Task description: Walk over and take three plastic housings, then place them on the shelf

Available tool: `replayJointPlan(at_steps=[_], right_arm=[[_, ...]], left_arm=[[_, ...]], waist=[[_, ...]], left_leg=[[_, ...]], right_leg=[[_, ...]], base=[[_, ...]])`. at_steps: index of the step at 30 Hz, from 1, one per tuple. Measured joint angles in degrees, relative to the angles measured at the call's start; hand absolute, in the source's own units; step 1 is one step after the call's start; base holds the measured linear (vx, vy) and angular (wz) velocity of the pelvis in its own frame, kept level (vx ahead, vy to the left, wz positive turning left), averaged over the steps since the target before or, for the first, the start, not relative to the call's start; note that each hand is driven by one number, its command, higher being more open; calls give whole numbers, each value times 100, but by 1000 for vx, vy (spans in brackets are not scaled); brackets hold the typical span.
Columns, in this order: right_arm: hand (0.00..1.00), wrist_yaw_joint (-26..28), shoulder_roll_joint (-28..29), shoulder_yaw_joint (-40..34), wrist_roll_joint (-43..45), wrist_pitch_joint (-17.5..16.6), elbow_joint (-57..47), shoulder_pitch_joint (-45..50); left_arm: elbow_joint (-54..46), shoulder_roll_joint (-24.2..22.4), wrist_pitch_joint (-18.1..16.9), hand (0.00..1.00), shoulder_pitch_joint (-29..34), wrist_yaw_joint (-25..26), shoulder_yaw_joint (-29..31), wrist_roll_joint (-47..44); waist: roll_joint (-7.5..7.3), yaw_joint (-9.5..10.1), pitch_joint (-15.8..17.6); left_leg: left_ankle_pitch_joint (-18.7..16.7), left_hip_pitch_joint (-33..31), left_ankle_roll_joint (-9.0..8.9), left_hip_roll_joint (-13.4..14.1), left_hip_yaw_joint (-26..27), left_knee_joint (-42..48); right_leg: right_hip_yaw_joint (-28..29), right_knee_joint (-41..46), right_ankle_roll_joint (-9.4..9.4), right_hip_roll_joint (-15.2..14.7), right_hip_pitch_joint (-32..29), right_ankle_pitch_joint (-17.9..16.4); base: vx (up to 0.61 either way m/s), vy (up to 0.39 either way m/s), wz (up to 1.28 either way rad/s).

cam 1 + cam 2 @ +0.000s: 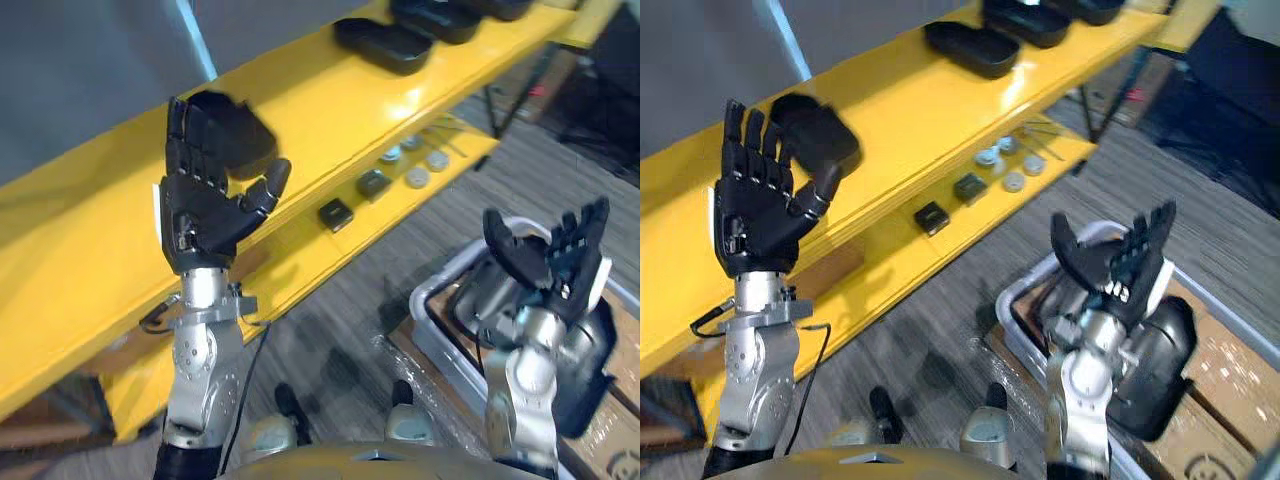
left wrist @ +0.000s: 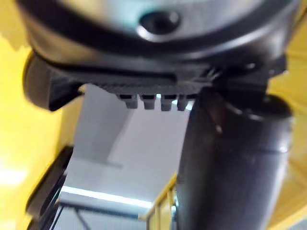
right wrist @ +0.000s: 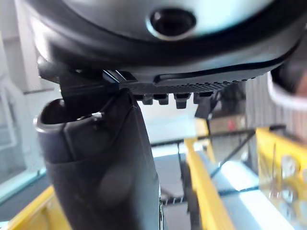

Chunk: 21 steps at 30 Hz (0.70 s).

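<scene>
The left hand [image 1: 205,205] stands raised on an upright arm, palm turned inwards, fingers straight, thumb spread wide. The right hand [image 1: 552,258] is held lower, palm turned inwards, fingers straight, grasping nothing.

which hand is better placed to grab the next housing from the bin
Right. The right hand is open over the grey bin and a dark housing, while the left hand is raised, open, by the yellow shelf.

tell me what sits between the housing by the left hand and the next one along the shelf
Nothing: the right eye view shows bare yellow shelf between the near housing and the next housing.
</scene>
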Motion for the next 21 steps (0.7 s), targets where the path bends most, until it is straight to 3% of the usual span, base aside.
replayJointPlan(at_steps=[4, 7, 11, 15, 16, 17, 18, 19, 21], right_arm=[[100, 130, -14, -57, 7, -3, -64, 657], [100, 736, -30, -54, 518, -36, -67, 1278], [100, 932, -25, 31, 942, -100, -65, 1468], [100, 998, -140, 388, 1134, -386, -49, 1125], [100, 1018, -242, 526, 1133, -439, -47, 963], [100, 1061, -396, 657, 1132, -445, -47, 768], [100, 1130, -663, 850, 1129, -445, -30, 464], [100, 1198, -877, 1049, 1133, -445, 61, 82], [100, 1381, -1034, 1308, 1380, -430, 346, -348]], left_arm=[[434, 19, 31, 100, 53, -96, -354, -430], [935, 47, 209, 100, 110, -65, -662, -393], [994, 142, 285, 100, 236, -348, -949, -400], [1152, 199, 295, 100, 19, -304, -1249, -392], [1199, 198, 296, 100, -24, -247, -1291, -394], [1219, 197, 296, 100, -29, -187, -1305, -393], [1218, 147, 296, 100, -12, -87, -1302, -399], [1218, 148, 300, 100, 9, 6, -1300, -416], [1212, 164, 312, 100, 96, 85, -1316, -412]], waist=[[-53, -311, -165], [-90, -536, -212], [-87, -639, -214], [-108, -640, -200], [-113, -616, -196], [-107, -534, -199], [-19, -325, -175], [76, -160, -115], [149, 6, -142]], left_leg=[[-104, 160, -131, 170, 617, 3], [-140, 191, -215, 312, 944, 21], [-161, 153, -260, 375, 1150, 28], [-334, 45, -271, 489, 1256, 365], [-534, -97, -251, 559, 1149, 726], [-832, -281, -71, 583, 674, 1122], [-1298, -492, 121, 582, -287, 1538], [-1700, -569, 79, 532, -1062, 1841], [-2121, -623, -38, 294, -1824, 2087]], right_leg=[[567, -123, -34, 225, -208, 102], [851, -188, -67, 407, -363, 173], [1038, -261, -87, 504, -511, 248], [1212, -262, -89, 561, -618, 267], [1276, -263, -105, 565, -699, 279], [1421, -260, -132, 577, -753, 301], [1753, -287, -145, 680, -857, 388], [2049, -319, -144, 782, -869, 445], [2345, -359, -140, 814, -884, 478]], base=[[55, -40, -85], [49, -68, -57], [12, -50, -28], [-23, -42, -22], [-51, -49, -35], [-42, -41, -86], [-50, 25, -131], [-34, 34, -134], [-54, 143, -88]])
